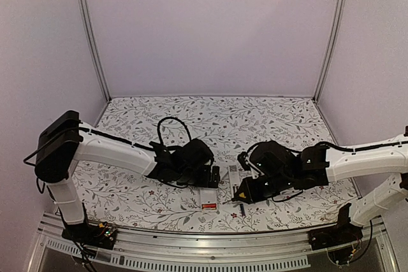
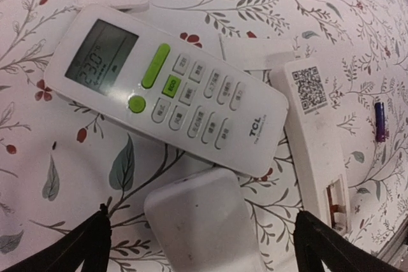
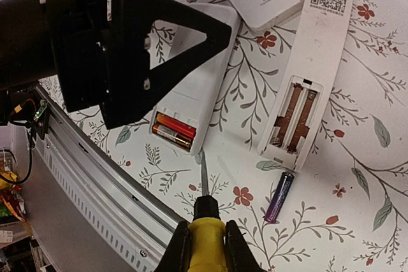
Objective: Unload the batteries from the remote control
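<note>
Floral table (image 1: 287, 119) bears a bare-bayed remote (image 3: 319, 49) and a loaded remote (image 3: 191, 103), my left jaws gaping wide, empty, over the latter. My right jaws clamp a yellow-handled tool (image 3: 205, 246). Two red batteries (image 3: 173, 130) sit loaded; a purple battery (image 3: 279, 197) lies beside the bare bay.

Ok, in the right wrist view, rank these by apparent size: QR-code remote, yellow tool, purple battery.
1. QR-code remote
2. yellow tool, though it sits closest to the camera and is cut off by the frame edge, so this rank is unsure
3. purple battery
</note>
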Robot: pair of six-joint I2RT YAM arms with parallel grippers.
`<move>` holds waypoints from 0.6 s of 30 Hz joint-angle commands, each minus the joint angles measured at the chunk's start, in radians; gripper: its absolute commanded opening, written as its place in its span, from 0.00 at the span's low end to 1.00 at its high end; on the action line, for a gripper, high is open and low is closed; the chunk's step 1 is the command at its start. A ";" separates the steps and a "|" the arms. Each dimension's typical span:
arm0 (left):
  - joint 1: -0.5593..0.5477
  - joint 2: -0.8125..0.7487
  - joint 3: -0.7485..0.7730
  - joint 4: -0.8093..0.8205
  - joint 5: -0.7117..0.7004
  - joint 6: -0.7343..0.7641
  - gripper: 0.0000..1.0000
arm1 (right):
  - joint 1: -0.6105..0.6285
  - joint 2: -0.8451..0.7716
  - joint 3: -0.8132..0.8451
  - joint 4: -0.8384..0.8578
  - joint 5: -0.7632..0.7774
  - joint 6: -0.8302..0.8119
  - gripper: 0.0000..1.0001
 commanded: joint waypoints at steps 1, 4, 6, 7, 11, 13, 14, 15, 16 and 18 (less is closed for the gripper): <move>-0.018 0.050 0.049 -0.090 -0.059 0.009 1.00 | 0.029 0.037 0.053 -0.033 0.040 0.076 0.00; -0.024 0.073 0.069 -0.109 -0.082 0.002 1.00 | 0.052 0.069 0.084 -0.047 0.085 0.093 0.00; -0.028 0.085 0.083 -0.123 -0.096 -0.002 1.00 | 0.066 0.088 0.101 -0.056 0.101 0.101 0.00; -0.029 0.093 0.089 -0.126 -0.100 -0.001 1.00 | 0.072 0.097 0.109 -0.062 0.110 0.105 0.00; -0.032 0.110 0.098 -0.128 -0.102 -0.003 0.99 | 0.081 0.118 0.128 -0.073 0.132 0.118 0.00; -0.035 0.116 0.100 -0.128 -0.100 -0.005 0.98 | 0.083 0.126 0.135 -0.073 0.138 0.118 0.00; -0.034 0.120 0.101 -0.129 -0.100 -0.005 0.97 | 0.083 0.129 0.140 -0.072 0.139 0.118 0.00; -0.035 0.122 0.102 -0.129 -0.099 -0.005 0.96 | 0.084 0.132 0.144 -0.072 0.140 0.119 0.00; -0.035 0.126 0.103 -0.128 -0.098 -0.005 0.95 | 0.083 0.137 0.147 -0.071 0.142 0.117 0.00; -0.035 0.129 0.104 -0.126 -0.096 -0.005 0.94 | 0.084 0.146 0.152 -0.070 0.143 0.116 0.00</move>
